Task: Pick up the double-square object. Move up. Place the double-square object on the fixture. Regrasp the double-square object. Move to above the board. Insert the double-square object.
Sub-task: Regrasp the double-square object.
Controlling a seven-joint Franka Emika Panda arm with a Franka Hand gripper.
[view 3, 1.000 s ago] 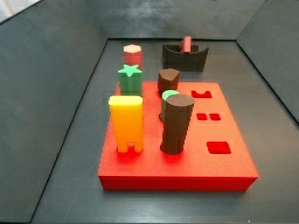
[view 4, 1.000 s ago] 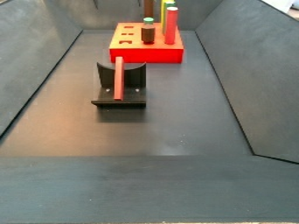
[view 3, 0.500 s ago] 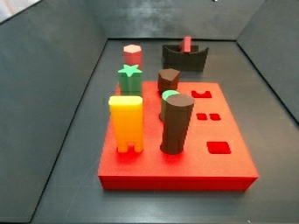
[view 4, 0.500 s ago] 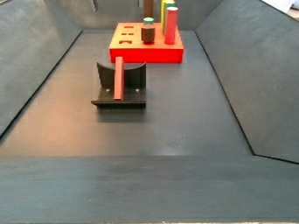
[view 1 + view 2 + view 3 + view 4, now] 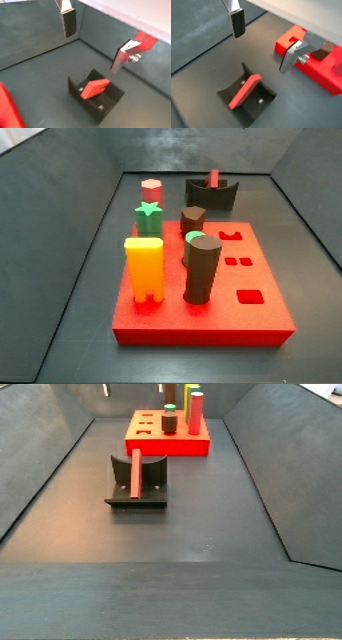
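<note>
The double-square object (image 5: 134, 476) rests tilted in the fixture (image 5: 139, 488), left of centre in a side view, and shows upright in the fixture at the upper right in a side view (image 5: 214, 180). The board (image 5: 262, 318) fills the lower middle there. In both wrist views the hand (image 5: 261, 45) hangs above the fixture, fingers (image 5: 68, 22) spread wide, holding nothing

No readable text, labels, brand marks, numbers or signs appear in any view; the flat red rectangular board (image 5: 201, 288), the pegs and the dark grey enclosure walls are all plain.
</note>
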